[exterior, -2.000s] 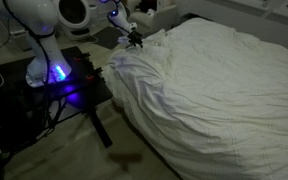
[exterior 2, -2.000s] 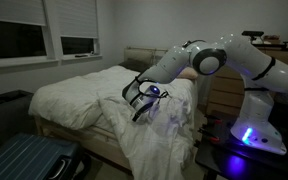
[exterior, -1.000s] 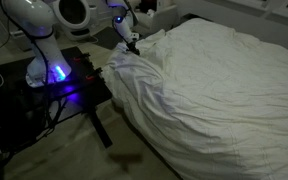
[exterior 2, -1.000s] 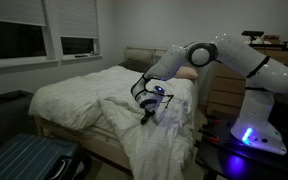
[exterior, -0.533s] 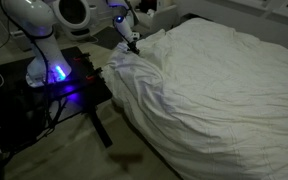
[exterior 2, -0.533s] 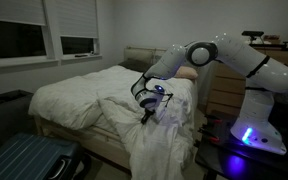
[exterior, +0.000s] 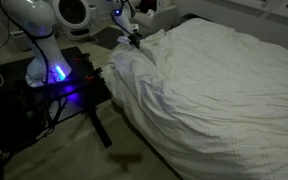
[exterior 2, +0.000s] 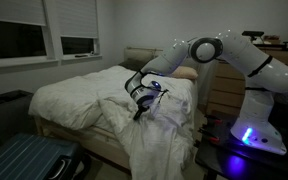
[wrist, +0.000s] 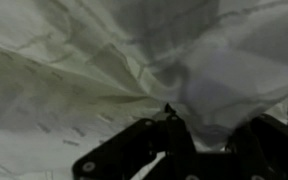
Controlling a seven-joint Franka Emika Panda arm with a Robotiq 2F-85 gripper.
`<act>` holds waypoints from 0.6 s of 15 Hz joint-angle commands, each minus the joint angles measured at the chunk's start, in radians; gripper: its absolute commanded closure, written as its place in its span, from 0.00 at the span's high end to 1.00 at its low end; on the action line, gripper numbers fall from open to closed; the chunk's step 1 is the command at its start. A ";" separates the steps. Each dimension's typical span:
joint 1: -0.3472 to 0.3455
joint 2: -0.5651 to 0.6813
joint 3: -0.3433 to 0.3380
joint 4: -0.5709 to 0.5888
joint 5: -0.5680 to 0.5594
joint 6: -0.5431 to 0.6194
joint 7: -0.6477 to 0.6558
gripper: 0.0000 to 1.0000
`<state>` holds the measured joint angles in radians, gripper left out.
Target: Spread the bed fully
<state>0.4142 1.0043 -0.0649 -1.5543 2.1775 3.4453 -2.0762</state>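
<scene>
We saw one bed (exterior: 224, 90), by far the largest thing in the room, filling the right and middle of an exterior view. In an exterior view its long axis ran from the near end up to a tan headboard (exterior 2: 134, 57) at the far wall, so the bed (exterior 2: 79, 100) pointed away from us. One white duvet (exterior: 204, 100) covered it, soft and heavily wrinkled. Along the side of the bed nearest the robot the duvet (exterior 2: 154, 140) was bunched up and hung down toward the floor.

One white robot arm (exterior 2: 224, 55) reached over that bunched edge. Its end effector (exterior: 134, 40) sat at the far left corner of the cloth, and in an exterior view the end effector (exterior 2: 144, 97) was just above the hanging folds. In the wrist view the dark fingers of the end effector (wrist: 169, 125) were pressed together on a raised fold of the duvet (wrist: 94, 70), with creases running in toward the pinch.

The arm's base stood on one small black surface (exterior: 79, 90) to the left of the bed, with one blue light (exterior: 56, 73) glowing at its foot. We counted two windows (exterior 2: 79, 45) on the far left wall and one ribbed bluish suitcase (exterior 2: 24, 160) on the floor at near left.
</scene>
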 commanded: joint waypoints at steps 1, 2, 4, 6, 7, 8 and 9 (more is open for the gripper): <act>0.086 -0.096 -0.007 -0.037 -0.003 -0.048 -0.003 0.03; 0.100 -0.110 0.000 -0.044 -0.002 -0.052 -0.007 0.03; 0.118 -0.140 0.024 -0.074 0.000 -0.064 -0.021 0.03; 0.142 -0.170 0.039 -0.121 -0.001 -0.091 -0.034 0.03; 0.150 -0.184 0.045 -0.146 0.001 -0.093 -0.042 0.03; 0.167 -0.201 0.048 -0.178 0.006 -0.097 -0.047 0.03; 0.181 -0.220 0.050 -0.212 0.010 -0.099 -0.048 0.03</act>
<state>0.5484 0.8946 -0.0528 -1.6492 2.1771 3.4282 -2.1010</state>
